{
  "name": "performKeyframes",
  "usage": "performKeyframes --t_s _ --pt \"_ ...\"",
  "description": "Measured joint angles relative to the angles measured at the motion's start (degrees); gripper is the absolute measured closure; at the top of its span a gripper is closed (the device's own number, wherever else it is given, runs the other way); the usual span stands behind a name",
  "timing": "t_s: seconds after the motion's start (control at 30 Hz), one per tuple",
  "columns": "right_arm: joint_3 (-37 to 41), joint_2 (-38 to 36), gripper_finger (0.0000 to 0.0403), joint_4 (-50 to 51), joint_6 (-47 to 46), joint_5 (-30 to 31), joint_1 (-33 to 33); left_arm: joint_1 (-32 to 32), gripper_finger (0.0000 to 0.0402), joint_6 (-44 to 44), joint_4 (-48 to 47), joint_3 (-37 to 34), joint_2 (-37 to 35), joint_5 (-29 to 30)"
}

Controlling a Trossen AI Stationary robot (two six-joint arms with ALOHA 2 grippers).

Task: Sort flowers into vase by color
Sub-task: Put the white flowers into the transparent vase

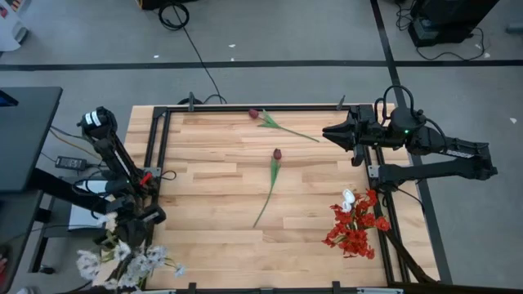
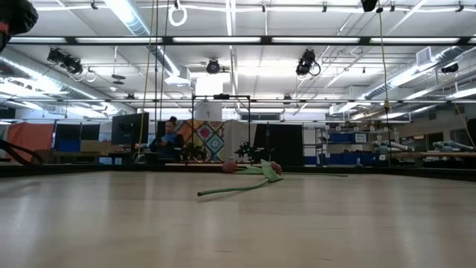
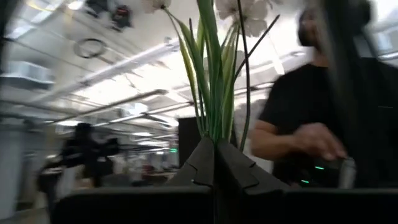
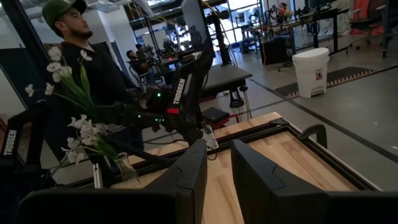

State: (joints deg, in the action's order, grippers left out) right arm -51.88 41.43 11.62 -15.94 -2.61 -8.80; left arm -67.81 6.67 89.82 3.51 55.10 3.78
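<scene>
Left gripper (image 3: pixel 214 163) around white flower stem (image 3: pixel 214 81)

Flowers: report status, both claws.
Left claw shut on white spray at near-left corner. Right claw empty, far right. Two maroon tulips on table. Nothing blocking.

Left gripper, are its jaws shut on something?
Shut: the left gripper pinches the white flower stems between closed jaws.
</scene>
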Motion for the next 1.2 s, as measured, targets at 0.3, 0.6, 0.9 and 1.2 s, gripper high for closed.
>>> performKeyframes --t_s 0.3,0.6,0.9,1.2 --pt "0.0 0.0 0.032 0.0 0.0 -0.01 0.0 2.97 0.0396 0.33 -0.01 0.16 -3.08 14.54" --pt "0.0 0.0 0.032 0.0 0.0 -0.02 0.0 6.02 0.0397 5.32 -0.36 0.22 -7.33 24.85" --pt "0.0 0.0 0.032 0.01 0.0 0.0 -0.01 8.11 0.0397 19.97 -0.31 0.24 -15.95 42.65" --pt "0.0 0.0 0.032 0.0 0.0 -0.02 -0.02 11.45 0.0397 30.47 -0.11 0.24 -22.2 58.57"
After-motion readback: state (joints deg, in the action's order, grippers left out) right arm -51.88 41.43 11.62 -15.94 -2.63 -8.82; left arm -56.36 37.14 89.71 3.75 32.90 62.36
